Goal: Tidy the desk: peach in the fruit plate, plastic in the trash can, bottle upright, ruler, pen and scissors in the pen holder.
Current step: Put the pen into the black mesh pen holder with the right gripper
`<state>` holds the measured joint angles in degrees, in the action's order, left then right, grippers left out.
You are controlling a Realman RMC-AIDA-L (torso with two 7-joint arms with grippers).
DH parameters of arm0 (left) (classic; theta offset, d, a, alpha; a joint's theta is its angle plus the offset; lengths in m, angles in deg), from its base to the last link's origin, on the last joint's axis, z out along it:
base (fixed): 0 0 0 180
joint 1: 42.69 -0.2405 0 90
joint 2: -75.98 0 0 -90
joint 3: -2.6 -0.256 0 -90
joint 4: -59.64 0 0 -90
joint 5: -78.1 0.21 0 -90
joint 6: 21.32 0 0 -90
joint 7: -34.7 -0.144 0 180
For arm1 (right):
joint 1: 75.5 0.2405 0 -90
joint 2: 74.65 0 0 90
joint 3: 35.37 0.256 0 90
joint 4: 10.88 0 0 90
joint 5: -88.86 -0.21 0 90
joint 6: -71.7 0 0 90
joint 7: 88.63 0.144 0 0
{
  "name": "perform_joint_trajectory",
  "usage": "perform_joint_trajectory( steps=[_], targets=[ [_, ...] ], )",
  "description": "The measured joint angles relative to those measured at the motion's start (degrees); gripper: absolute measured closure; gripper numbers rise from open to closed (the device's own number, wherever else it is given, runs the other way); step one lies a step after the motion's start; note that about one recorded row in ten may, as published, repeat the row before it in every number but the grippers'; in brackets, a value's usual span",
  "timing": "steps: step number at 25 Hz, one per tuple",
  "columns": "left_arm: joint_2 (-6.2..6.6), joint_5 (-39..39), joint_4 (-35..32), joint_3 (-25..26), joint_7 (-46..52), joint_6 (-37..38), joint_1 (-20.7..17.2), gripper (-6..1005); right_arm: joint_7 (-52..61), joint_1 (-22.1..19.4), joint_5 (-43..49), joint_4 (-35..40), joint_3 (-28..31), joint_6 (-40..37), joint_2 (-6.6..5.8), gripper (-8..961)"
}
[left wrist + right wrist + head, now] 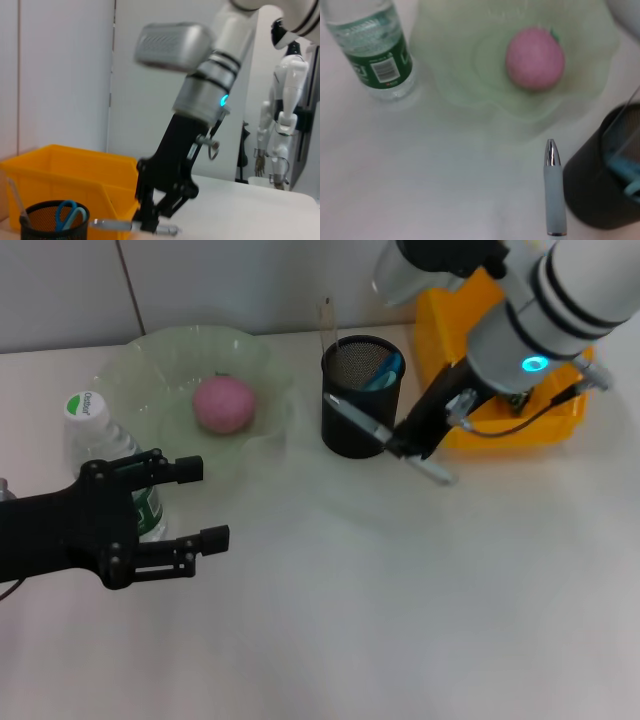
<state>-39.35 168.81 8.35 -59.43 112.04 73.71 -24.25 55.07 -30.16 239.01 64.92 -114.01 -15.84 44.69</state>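
A pink peach [222,405] [535,57] lies in the pale green fruit plate [150,365] [455,75]. The bottle [100,435] [375,50] stands upright left of the plate. My right gripper [400,447] [150,220] is shut on a grey pen [365,425] [117,225] [554,190], held slanted against the front of the black mesh pen holder [350,435] [45,222] [600,195]. Blue scissors [385,370] [69,212] and a clear ruler [327,325] stand in the holder. My left gripper [208,502] hangs open in front of the bottle. The bottle is plastic.
A yellow bin [445,335] [65,165] stands behind and right of the pen holder, partly covered by my right arm. Bare white desk stretches across the front and the right. A white wall rises behind the desk.
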Motion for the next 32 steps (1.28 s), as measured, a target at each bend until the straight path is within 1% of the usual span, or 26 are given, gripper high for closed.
perform_joint_trajectory(
  steps=[1, 2, 3, 4, 6, 7, 9, 11, 12, 13, 16, 17, 18, 21, 22, 24, 26, 27, 28, 32],
  targets=[
    [-0.03, 0.0, 0.06, 0.57, 0.02, 0.0, -0.03, 170, -1.94, -1.05, 0.68, 3.04, -0.6, -0.13, -0.02, 808],
    [-0.04, 0.0, 0.23, 1.51, 0.14, 0.2, -0.07, 170, -5.7, -3.15, 3.35, 8.84, -2.18, -0.24, -0.03, 806],
    [-0.04, 0.0, 0.23, 1.51, 0.14, 0.2, -0.07, 170, -5.7, -3.15, 3.35, 8.84, -2.18, -0.24, -0.03, 805],
    [-0.04, 0.0, 0.32, 2.02, 0.32, 0.36, -0.07, 170, -7.73, -4.29, 5.78, 12.15, -3.27, -0.17, 0.0, 804],
    [0.02, -0.01, 0.56, 3.08, 0.62, 0.5, -0.07, 170, -10.84, -5.84, 9.76, 16.08, -4.96, 0.29, 0.09, 801],
    [0.0, -0.01, 0.72, 3.93, 0.67, 0.58, -0.07, 170, -14.55, -7.35, 14.23, 19.26, -6.9, 1.75, 0.17, 799],
    [-0.08, -0.02, 0.82, 4.47, 0.7, 0.59, -0.07, 170, -16.34, -7.82, 15.68, 19.95, -7.55, 2.63, 0.08, 796],
    [-0.2, -0.04, 1.25, 5.34, 0.71, 0.59, -0.08, 170, -19.44, -8.13, 16.87, 20.87, -7.84, 4.04, -0.34, 793],
    [-0.37, -0.12, 1.78, 6.27, 0.71, 0.58, -0.06, 170, -22.04, -7.92, 16.96, 21.72, -7.61, 5.02, -1.16, 792],
    [-0.37, -0.12, 1.78, 6.27, 0.71, 0.58, -0.06, 170, -22.04, -7.92, 16.96, 21.72, -7.61, 5.02, -1.16, 791],
    [-0.89, -0.16, 2.08, 7.56, 0.7, 0.52, 0.07, 170, -25.56, -7.24, 17.02, 22.21, -8.38, 7.35, -2.75, 786],
    [-1.15, -0.26, 2.13, 8.01, 0.49, 0.39, 0.08, 170, -28.32, -6.66, 17.09, 22.11, -9.29, 8.97, -3.55, 785],
    [-1.15, -0.26, 2.13, 8.01, 0.49, 0.39, 0.08, 170, -28.32, -6.66, 17.09, 22.11, -9.29, 8.97, -3.55, 783],
    [-1.94, -0.18, 2.26, 8.88, -0.74, 0.15, 0.12, 170, -32.68, -6.3, 17.17, 21.62, -10.87, 11.96, -4.02, 779],
    [-2.11, -0.13, 2.26, 9.0, -1.29, -0.04, 0.11, 170, -35.82, -6.64, 17.2, 21.12, -11.57, 14.02, -4.37, 778],
    [-2.4, -0.17, 2.26, 9.05, -2.46, -0.45, -0.02, 170, -37.27, -6.89, 17.23, 20.84, -11.82, 15.09, -4.59, 775],
    [-2.57, -0.25, 2.33, 9.08, -3.29, -0.66, -0.09, 170, -40.57, -7.73, 17.25, 20.27, -12.21, 18.48, -5.0, 772],
    [-2.69, -0.26, 2.64, 9.09, -4.18, -0.96, -0.16, 170, -44.22, -8.91, 17.27, 19.79, -13.03, 22.63, -5.26, 770],
    [-2.69, -0.26, 2.64, 9.09, -4.18, -0.96, -0.16, 170, -44.22, -8.91, 17.27, 19.79, -13.03, 22.63, -5.26, 769],
    [-2.78, -0.17, 4.31, 9.12, -5.91, -1.46, -0.01, 170, -52.97, -11.37, 17.29, 17.35, -15.58, 30.72, -5.35, 763]
  ],
)
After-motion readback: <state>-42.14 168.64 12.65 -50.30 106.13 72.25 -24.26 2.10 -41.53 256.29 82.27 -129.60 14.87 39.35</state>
